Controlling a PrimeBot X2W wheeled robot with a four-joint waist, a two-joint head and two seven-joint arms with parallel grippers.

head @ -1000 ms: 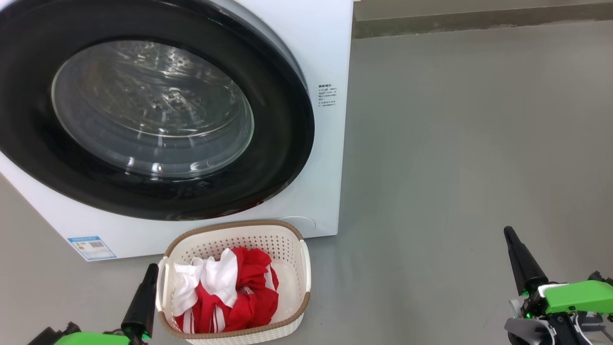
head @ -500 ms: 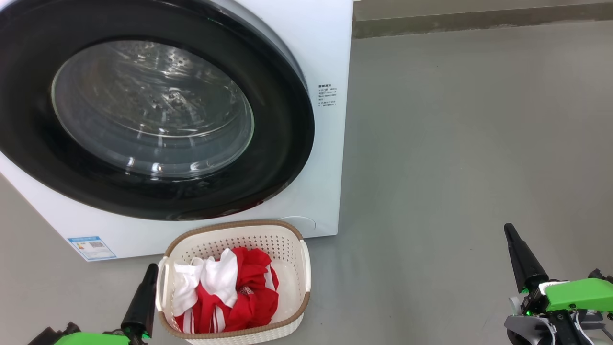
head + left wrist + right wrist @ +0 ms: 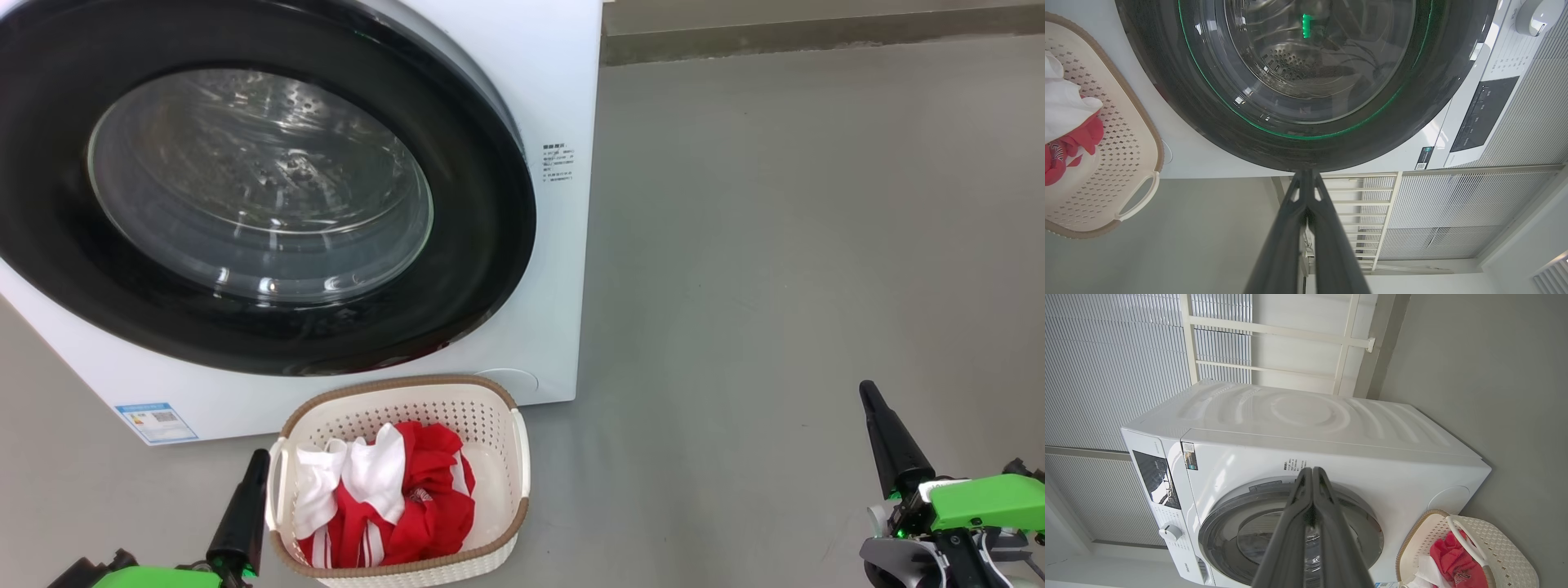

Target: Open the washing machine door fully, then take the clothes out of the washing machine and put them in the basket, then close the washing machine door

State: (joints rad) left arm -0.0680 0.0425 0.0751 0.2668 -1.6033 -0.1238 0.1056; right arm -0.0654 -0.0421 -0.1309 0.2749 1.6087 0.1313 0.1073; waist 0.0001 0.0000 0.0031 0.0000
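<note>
Lying lengthwise along washing machine point(image 3: 559, 269), basket point(image 3: 482, 412) holding clothes point(image 3: 429, 494); door point(image 3: 482, 212) shut, jaws together

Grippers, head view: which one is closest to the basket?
The left gripper: shut, it points up right beside the left end of the basket. The right gripper, also shut, stands far off to the right over the grey floor.

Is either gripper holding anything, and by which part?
Nothing is held: the left gripper and the right gripper are shut on nothing, and the clothes lie in the basket.
</note>
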